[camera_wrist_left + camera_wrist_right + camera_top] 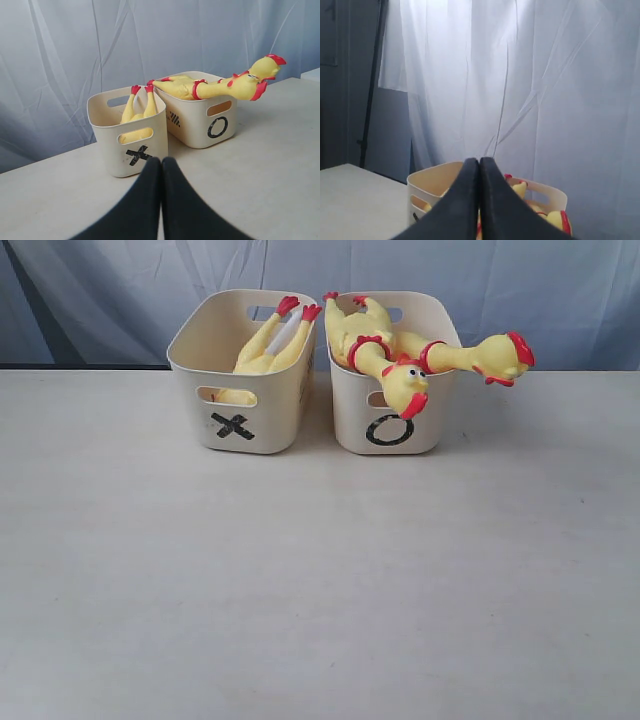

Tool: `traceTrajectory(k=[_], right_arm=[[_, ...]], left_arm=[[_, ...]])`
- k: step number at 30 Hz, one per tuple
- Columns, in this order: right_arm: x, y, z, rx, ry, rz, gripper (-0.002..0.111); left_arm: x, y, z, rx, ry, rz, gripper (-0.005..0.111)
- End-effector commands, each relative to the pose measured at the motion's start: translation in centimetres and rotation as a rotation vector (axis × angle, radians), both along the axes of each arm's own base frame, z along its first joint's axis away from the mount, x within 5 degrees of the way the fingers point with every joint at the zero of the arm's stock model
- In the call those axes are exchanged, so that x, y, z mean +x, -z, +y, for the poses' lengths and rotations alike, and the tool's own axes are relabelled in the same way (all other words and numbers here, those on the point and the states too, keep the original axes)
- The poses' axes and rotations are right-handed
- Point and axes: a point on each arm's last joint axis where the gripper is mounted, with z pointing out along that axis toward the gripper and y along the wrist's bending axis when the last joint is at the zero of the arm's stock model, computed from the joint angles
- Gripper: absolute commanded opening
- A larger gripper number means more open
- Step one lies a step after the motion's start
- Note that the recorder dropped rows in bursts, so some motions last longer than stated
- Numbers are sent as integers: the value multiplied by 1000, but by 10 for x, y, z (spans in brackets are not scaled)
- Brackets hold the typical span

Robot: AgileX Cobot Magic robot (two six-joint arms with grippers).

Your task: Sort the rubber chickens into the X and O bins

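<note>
**Sorting bins and their contents.** 2 cream bins stand side by side, rims touching or nearly so, at the far end of a pale table (300,590) in front of a grey-white curtain (130,290). In the exterior view the X bin (275,420) is on the left and the O bin (425,420) on the right. Each mark faces the camera below a slot handle.

**X bin.** It holds 1 chicken (265,348). Its long axis slopes from low at the near wall up to the far corner beside the O bin. The red feet rest at that rim and point up and away. Yellow body shows through the near slot, and the head is hidden inside.

**O bin.** It holds 2 chickens, both with red feet at the far-left corner and necks running toward the near right.
- The drooping chicken (370,352) lies over the near rim, with its head hanging in front of the slot handle, just above the O.
- The jutting chicken (455,355) crosses the right-hand rim roughly level. Its head is clear of the bin, in the air, and points right.

**Claws.**
- Left claw (161,164): the black fingers are pressed together and hold nothing. It is above the table, short of the X bin.
- Right claw (479,164): the fingers are likewise pressed together and empty, with the bins beyond its tip.
</note>
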Motion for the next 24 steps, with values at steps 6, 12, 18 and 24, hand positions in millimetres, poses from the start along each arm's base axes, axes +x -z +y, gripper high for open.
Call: traceTrajectory(k=[6,12,18,24], right_arm=[[-7,17,-9,27,37,177,-1],[-6,23,-10,9,49,242,-1],[-8,23,-11,14,56,234,-1],[-22,18,-24,77,177,134,-1]], left_arm=[[-4,1,1,-7,0,-28,0],[-3,1,2,-7,-43,-28,0],[1,1,6,-4,-218,-28,0],[3,1,9,-3,-315,-29,0]])
